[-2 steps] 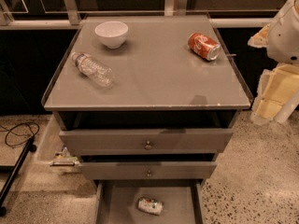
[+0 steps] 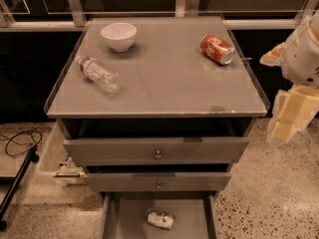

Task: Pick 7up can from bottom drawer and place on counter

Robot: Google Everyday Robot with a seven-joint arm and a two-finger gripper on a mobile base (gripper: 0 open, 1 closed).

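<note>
The 7up can (image 2: pixel 160 219) lies on its side on the floor of the open bottom drawer (image 2: pixel 124 223), near the middle. The counter (image 2: pixel 164 78) is the flat grey cabinet top above. My gripper (image 2: pixel 289 114) hangs at the right edge of the view, beside the counter's right front corner and well above the drawer. Its pale fingers (image 2: pixel 285 126) point downward.
On the counter lie a white bowl (image 2: pixel 119 36) at the back left, a clear plastic bottle (image 2: pixel 97 73) on its side at the left, and an orange-red soda can (image 2: pixel 217 49) at the back right. Two knobbed drawers (image 2: pixel 158 151) stand slightly open. A black cable (image 2: pixel 20 141) lies on the floor left.
</note>
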